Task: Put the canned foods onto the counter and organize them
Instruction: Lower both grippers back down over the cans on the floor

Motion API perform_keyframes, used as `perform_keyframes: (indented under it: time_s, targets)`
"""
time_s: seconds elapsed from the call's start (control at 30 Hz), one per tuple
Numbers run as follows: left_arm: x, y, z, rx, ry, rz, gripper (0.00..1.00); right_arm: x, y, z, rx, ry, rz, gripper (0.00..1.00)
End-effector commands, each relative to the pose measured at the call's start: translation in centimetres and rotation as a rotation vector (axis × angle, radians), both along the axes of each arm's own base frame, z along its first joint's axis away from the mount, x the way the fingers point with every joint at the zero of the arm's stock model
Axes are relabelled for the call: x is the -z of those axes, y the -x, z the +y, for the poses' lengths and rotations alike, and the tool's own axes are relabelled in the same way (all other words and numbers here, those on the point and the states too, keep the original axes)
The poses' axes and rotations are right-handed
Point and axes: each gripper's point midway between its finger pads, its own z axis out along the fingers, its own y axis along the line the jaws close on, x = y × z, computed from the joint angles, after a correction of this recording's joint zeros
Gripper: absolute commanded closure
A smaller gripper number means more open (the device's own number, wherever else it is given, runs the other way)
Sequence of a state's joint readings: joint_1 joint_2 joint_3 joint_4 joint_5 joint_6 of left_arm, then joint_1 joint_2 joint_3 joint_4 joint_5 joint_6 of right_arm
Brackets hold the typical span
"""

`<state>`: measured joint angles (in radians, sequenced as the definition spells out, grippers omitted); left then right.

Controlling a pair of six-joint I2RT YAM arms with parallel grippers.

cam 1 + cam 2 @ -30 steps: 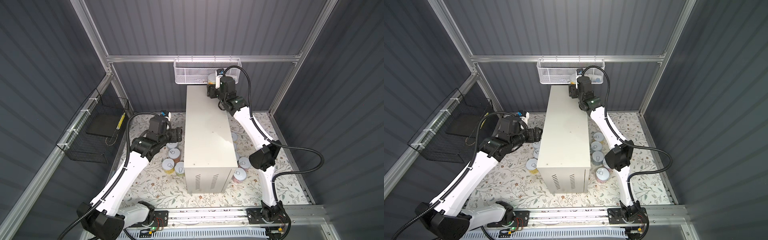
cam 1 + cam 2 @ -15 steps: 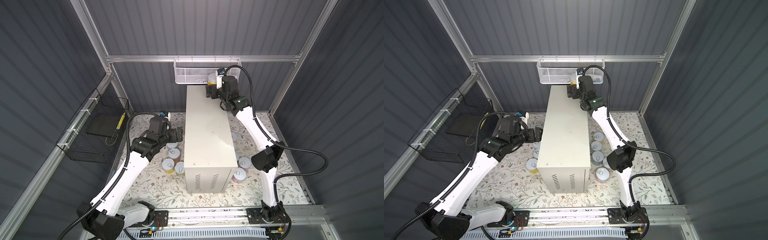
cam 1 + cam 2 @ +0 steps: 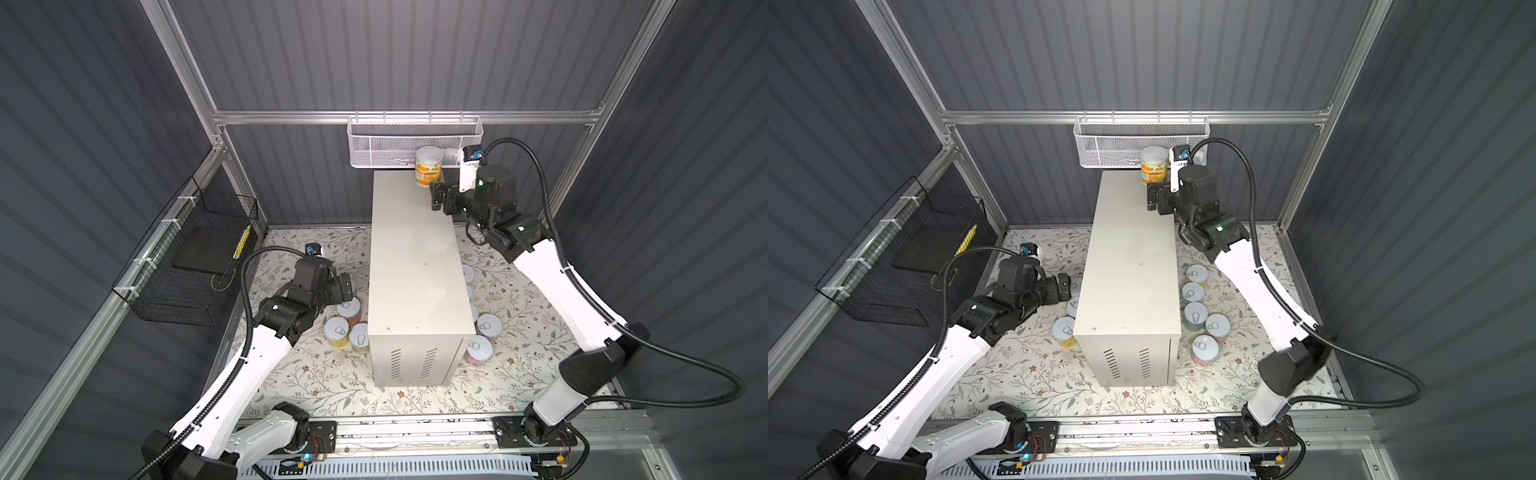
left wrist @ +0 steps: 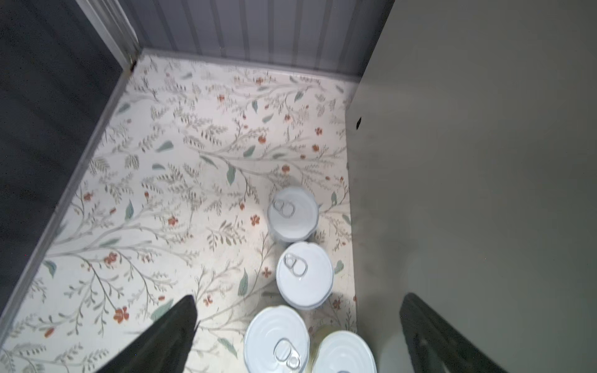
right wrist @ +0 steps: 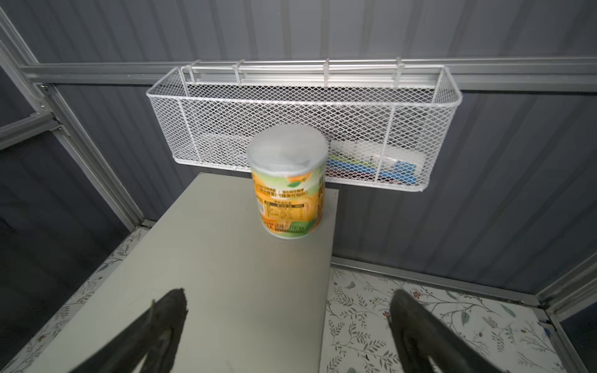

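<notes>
An orange-labelled can (image 3: 429, 169) (image 3: 1153, 165) (image 5: 288, 185) stands upright on the far right corner of the cream counter (image 3: 415, 266) (image 3: 1129, 266) (image 5: 210, 274). My right gripper (image 3: 438, 199) (image 3: 1154, 199) (image 5: 290, 295) hangs open just in front of it, apart from it and holding nothing. My left gripper (image 3: 345, 286) (image 3: 1065, 284) (image 4: 298, 298) is open low beside the counter's left wall, over a row of white-lidded cans (image 4: 305, 274) (image 3: 348, 308) on the floor. Several more cans (image 3: 1196, 316) stand along the counter's right side.
A white mesh basket (image 3: 415, 141) (image 5: 303, 122) holding packets hangs on the back wall just behind the orange can. A black wire basket (image 3: 187, 266) is fixed to the left wall. The floral surface (image 3: 324, 382) lies all round the counter.
My right gripper has opened, let go of the orange can and drawn back a little from it. My left gripper has opened wider and moved a little down and back toward the front left.
</notes>
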<state>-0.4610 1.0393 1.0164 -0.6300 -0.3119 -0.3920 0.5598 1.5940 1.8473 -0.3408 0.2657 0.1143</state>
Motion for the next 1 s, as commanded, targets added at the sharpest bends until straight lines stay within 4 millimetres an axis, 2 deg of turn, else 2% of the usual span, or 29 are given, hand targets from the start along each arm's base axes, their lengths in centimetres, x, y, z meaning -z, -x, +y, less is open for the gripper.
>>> perform_keyframes:
  time_s: [0.0, 0.07, 0.17, 0.33, 0.47, 0.6, 0.73, 0.87, 0.97]
  targets:
    - [2.5, 1.9, 0.7, -0.044, 0.045, 0.064, 0.02, -0.6, 2.7, -1.6, 0.070, -0.012, -0.019, 0.01]
    - [3.1, 2.7, 1.5, -0.066, 0.030, 0.078, 0.02, 0.2, 4.6, -3.1, 0.106, 0.002, 0.009, 0.01]
    - [3.7, 3.7, 2.4, -0.093, 0.014, 0.089, 0.02, 3.1, 7.8, -6.1, 0.155, 0.026, 0.101, 0.01]
    - [5.5, 4.7, 2.3, -0.091, 0.059, 0.100, 0.05, 11.0, 14.1, -11.8, 0.283, 0.043, 0.316, 0.01]
    - [7.6, 5.4, 1.4, -0.064, 0.115, 0.140, 0.05, 17.3, 18.5, -14.1, 0.332, -0.006, 0.479, 0.01]
    - [9.6, 6.3, 1.2, -0.064, 0.090, 0.207, 0.05, 22.4, 21.9, -14.7, 0.365, -0.011, 0.644, 0.01]
    - [10.9, 7.0, 1.4, -0.094, 0.109, 0.220, 0.05, 27.0, 23.9, -13.9, 0.360, -0.031, 0.769, 0.01]
    - [12.2, 7.3, 1.6, -0.118, 0.120, 0.237, 0.05, 29.8, 24.8, -12.8, 0.332, -0.059, 0.832, 0.01]
    - [12.5, 7.0, 1.8, -0.137, 0.119, 0.223, 0.06, 30.2, 24.6, -12.6, 0.324, -0.051, 0.831, 0.01]
